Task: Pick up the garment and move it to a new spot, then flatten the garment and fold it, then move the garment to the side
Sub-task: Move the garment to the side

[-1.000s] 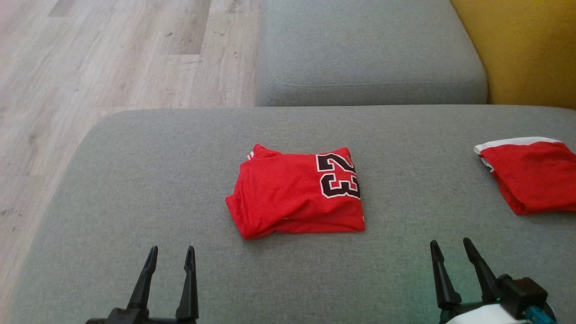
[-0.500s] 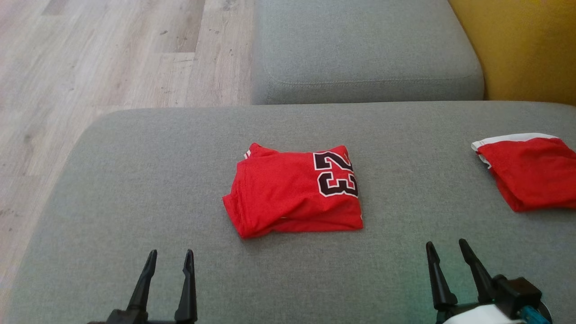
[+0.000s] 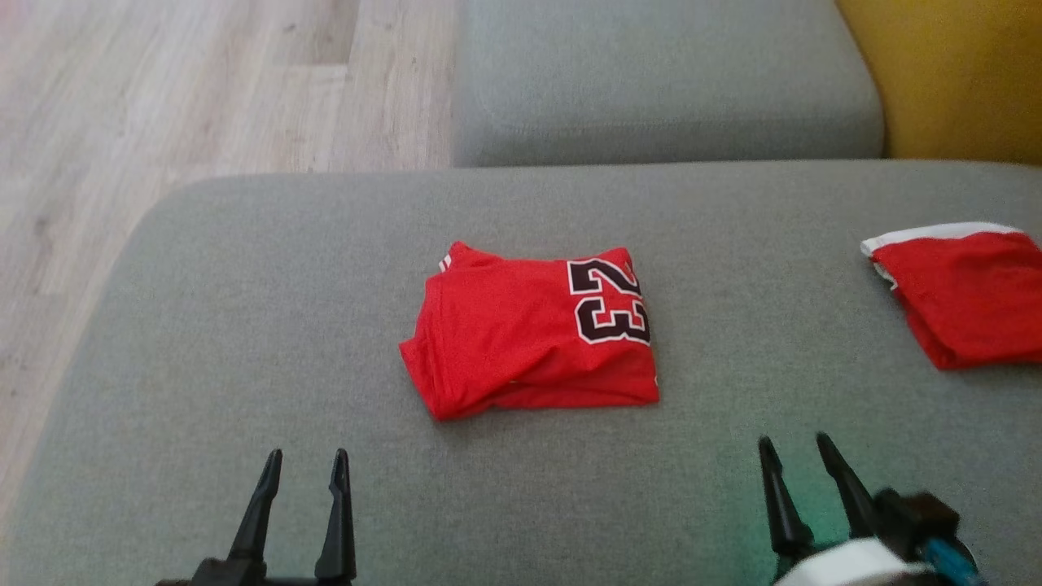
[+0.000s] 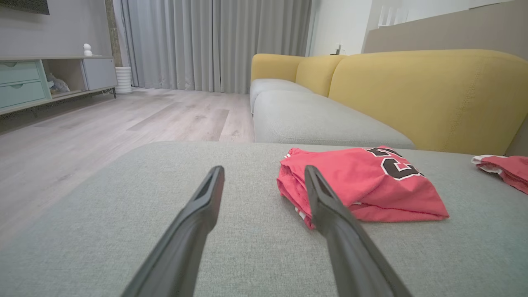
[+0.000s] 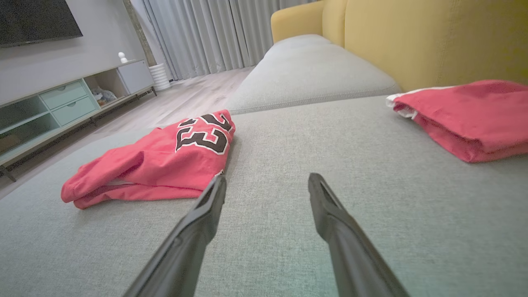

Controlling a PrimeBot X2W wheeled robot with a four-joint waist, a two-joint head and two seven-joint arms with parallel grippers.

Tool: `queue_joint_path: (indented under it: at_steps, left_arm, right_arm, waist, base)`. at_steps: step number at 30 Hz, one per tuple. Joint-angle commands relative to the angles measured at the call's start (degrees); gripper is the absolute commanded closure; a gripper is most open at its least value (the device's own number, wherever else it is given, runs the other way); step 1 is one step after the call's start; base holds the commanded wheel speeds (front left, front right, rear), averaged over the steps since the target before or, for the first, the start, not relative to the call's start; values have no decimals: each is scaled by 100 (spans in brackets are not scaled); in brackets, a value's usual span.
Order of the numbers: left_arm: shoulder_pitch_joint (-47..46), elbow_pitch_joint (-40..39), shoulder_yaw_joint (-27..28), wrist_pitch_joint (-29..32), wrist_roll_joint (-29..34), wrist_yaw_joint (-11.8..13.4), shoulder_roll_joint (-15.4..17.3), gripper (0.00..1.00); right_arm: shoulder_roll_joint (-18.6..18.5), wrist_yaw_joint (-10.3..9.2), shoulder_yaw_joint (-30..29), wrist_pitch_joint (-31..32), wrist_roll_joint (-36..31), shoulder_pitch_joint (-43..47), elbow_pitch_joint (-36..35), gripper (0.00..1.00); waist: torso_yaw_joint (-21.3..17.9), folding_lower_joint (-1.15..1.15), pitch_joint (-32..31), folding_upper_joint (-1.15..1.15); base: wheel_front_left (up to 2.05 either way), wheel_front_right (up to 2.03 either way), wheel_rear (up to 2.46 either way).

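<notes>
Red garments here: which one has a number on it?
The folded jersey in the middle shows 23; the red garment at the right has only white trim.

Head view: high up, tilted steeply down onto wide grey fabric sofa cushion (image 3: 244, 342). Left and right wrist views: low, close over same cushion, facing level along it toward yellow upholstered backrest (image 4: 412, 95). Shared by all three: folded red jersey numbered 23 (image 3: 513, 334).
</notes>
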Motion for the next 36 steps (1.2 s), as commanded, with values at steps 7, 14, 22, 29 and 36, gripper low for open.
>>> queue_joint_path:
  at_steps: [7, 14, 22, 29, 36]
  left_arm:
    - [-370, -235, 100, -29, 63, -51, -26, 0]
    - [-783, -320, 1, -29, 89, -144, -26, 0]
    - [-1008, -260, -138, -29, -3, -87, -26, 0]
    - [-967, -268, -61, -29, -24, -38, -26, 0]
    - [-970, -360, -1, -29, 41, -63, -26, 0]
  right_arm:
    - [49, 20, 320, -62, 323, -1428, 757, 0]
    - [76, 20, 496, 371, 740, -3129, 2215, 0]
    - [81, 20, 1261, 956, 1752, -4001, 3551, 100]
    - [38, 20, 1704, 506, 1955, -4233, 3821, 100]
    - [-780, 20, 2007, 477, 1848, -4471, 3730, 100]
  waist:
    - [186, 0, 551, 0]
    - [491, 0, 1165, 0]
    - [815, 0, 1418, 0]
    - [583, 0, 1330, 0]
    - [93, 0, 1353, 0]
  base:
    - [0, 0, 0]
    - [0, 0, 0]
    - [0, 0, 0]
    - [0, 0, 0]
    - [0, 0, 0]
